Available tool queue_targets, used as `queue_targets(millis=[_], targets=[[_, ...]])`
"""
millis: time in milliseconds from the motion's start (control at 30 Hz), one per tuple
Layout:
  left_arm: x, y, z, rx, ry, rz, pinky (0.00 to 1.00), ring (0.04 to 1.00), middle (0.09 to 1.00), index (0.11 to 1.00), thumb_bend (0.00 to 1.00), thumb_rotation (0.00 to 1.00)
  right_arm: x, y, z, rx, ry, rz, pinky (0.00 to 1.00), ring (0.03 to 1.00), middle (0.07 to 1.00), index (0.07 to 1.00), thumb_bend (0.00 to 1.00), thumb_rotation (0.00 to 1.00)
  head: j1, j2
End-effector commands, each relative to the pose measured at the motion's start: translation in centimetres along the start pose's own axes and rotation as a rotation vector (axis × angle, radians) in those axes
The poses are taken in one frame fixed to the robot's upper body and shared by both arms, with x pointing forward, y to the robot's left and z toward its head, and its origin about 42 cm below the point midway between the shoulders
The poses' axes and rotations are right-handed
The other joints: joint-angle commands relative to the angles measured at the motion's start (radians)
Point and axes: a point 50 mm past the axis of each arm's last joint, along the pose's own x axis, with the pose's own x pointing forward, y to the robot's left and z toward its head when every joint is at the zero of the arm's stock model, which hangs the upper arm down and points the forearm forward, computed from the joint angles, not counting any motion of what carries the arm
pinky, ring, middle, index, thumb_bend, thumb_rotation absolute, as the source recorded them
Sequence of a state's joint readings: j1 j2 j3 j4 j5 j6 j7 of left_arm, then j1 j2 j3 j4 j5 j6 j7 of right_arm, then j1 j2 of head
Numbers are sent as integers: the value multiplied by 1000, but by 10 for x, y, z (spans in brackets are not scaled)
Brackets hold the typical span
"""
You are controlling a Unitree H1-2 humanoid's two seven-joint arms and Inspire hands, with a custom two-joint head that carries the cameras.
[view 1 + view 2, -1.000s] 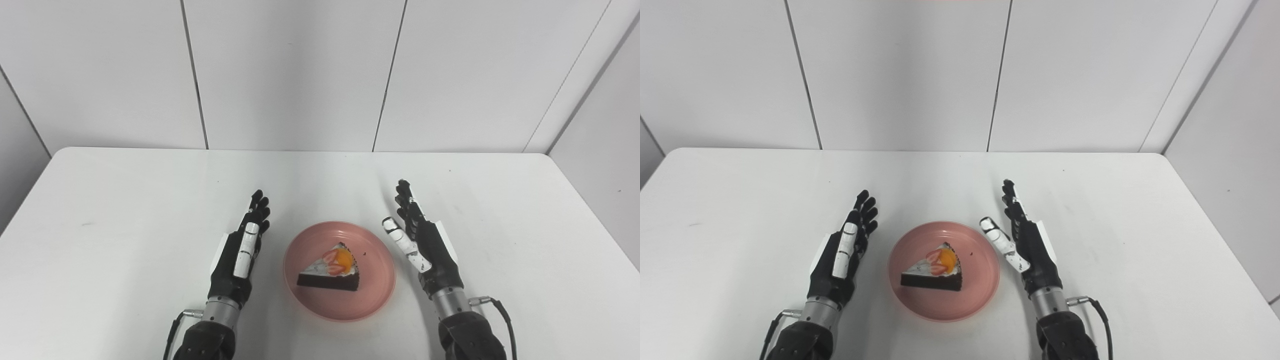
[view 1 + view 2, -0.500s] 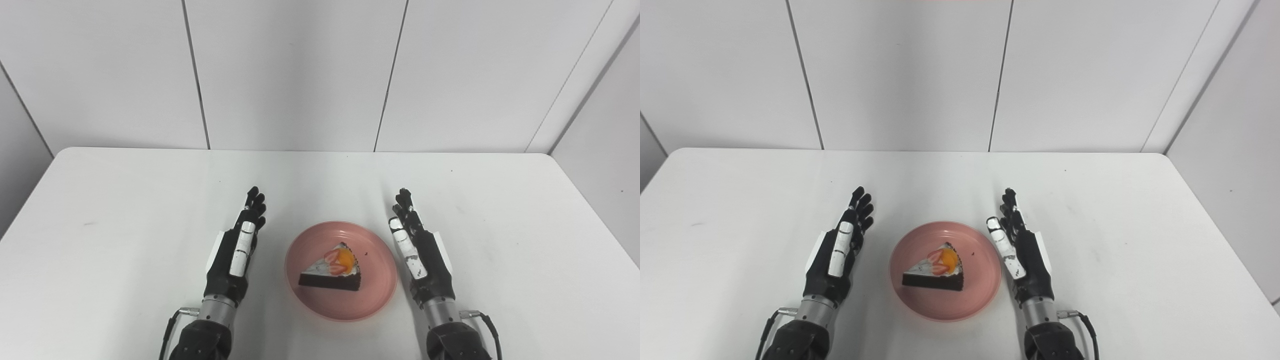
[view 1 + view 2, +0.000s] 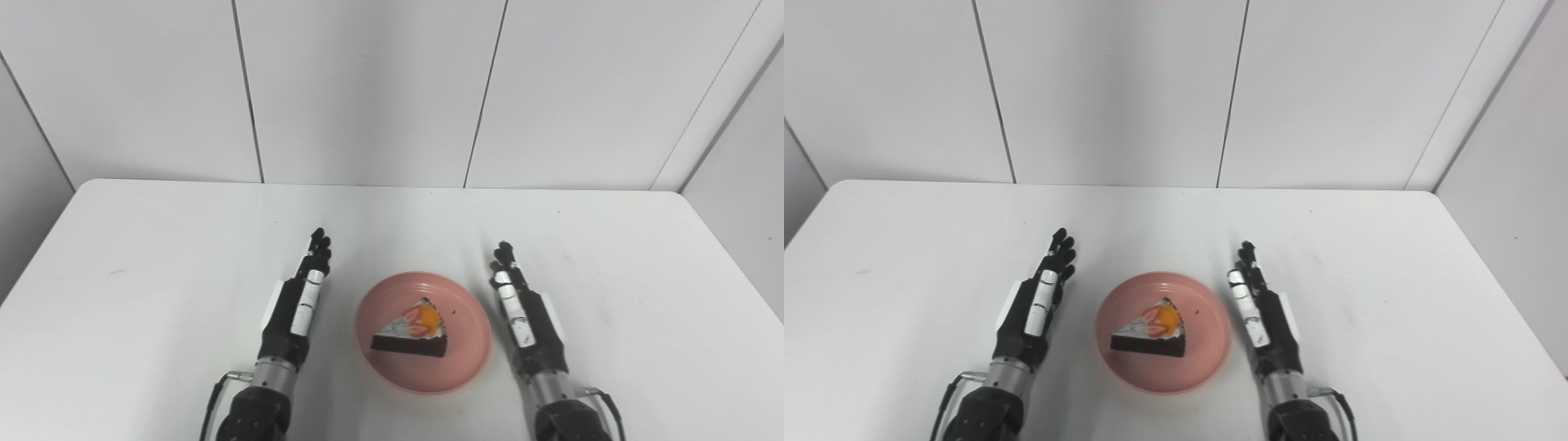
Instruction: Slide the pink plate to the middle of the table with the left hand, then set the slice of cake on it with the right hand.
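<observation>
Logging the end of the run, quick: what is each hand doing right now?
Left hand: open, holding nothing.
Right hand: open, holding nothing; the cake sits on the pink plate.

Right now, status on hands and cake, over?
Left hand open, right hand open, flanking pink plate. Slice of cake on plate. Nothing in the way.

- White worktop [image 3: 153, 294], rounded far corners, faintly scuffed and speckled with small dark marks.
- White panelled wall [image 3: 367, 92] behind it, split by thin dark vertical seams.
</observation>
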State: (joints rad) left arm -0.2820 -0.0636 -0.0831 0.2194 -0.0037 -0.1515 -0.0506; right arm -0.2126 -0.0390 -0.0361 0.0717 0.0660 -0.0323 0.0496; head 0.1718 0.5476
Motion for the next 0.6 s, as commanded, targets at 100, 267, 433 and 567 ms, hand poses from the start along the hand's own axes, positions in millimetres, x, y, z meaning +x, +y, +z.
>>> queue_targets(millis=[100, 267, 433, 567], targets=[[-8, -8, -21, -32, 35, 10, 1000, 1000, 1000, 1000, 660, 1000, 9, -8, 14, 2, -67, -1, 1000, 1000, 1000, 1000, 648, 869, 22, -4], [-6, -13, -22, -46, 34, 14, 1000, 1000, 1000, 1000, 621, 1000, 9, -12, 15, 13, -62, -32, 1000, 995, 1000, 1000, 651, 861, 29, -6], [-4, -16, -23, -55, 61, 10, 1000, 1000, 1000, 1000, 613, 1000, 9, -17, 13, 18, -73, -29, 1000, 1000, 1000, 1000, 639, 851, 37, -7], [-4, -18, -23, -49, 61, 12, 1000, 1000, 1000, 1000, 591, 1000, 8, -17, 14, 26, -69, -23, 1000, 1000, 1000, 1000, 635, 845, 36, -4]])
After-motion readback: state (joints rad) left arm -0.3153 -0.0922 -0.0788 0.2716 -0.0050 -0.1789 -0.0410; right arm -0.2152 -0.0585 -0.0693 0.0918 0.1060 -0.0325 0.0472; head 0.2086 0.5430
